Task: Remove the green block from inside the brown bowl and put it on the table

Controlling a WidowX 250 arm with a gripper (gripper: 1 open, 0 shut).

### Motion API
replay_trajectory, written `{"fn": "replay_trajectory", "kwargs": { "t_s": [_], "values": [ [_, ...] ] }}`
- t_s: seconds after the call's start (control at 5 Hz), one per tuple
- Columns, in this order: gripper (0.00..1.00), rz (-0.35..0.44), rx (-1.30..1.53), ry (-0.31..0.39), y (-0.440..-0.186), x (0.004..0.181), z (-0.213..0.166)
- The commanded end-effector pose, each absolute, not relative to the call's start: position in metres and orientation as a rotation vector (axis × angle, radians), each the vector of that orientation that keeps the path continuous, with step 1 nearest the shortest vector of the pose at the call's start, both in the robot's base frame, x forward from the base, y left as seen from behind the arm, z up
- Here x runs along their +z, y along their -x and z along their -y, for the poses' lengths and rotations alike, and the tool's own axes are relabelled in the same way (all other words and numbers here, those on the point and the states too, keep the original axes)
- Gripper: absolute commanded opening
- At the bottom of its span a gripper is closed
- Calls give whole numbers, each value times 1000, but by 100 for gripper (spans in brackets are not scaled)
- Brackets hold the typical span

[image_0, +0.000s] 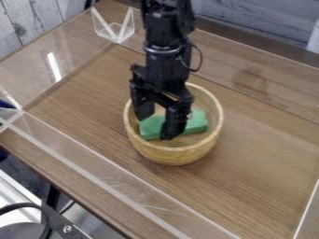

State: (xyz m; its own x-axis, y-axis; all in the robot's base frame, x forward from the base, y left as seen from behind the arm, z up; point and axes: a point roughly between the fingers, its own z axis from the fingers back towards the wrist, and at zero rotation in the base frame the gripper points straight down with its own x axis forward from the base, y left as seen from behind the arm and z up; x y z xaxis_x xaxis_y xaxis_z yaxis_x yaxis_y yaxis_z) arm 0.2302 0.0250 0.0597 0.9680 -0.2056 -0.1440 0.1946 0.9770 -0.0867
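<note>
The brown bowl (174, 147), round and light tan, sits near the middle of the table (249, 177). Inside it lies the green block (195, 121), partly covered by my arm. My black gripper (159, 122) points straight down into the bowl, open, with one finger on each side of the block's left part. The fingertips are down at the block's level; whether they touch it I cannot tell.
Low clear acrylic walls (75, 159) border the table on the left, front and back. A small clear bracket (115, 26) stands at the back left corner. Bare wood lies all around the bowl.
</note>
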Motion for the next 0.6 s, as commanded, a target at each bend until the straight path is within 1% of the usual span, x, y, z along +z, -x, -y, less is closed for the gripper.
{"fn": "replay_trajectory", "kwargs": {
  "t_s": [0.0,0.2,0.4],
  "values": [
    [100,-99,-223,81,-241,57,-24],
    [100,-85,-243,94,-246,49,-21],
    [100,-47,-269,82,-241,63,-23]
  ]
}}
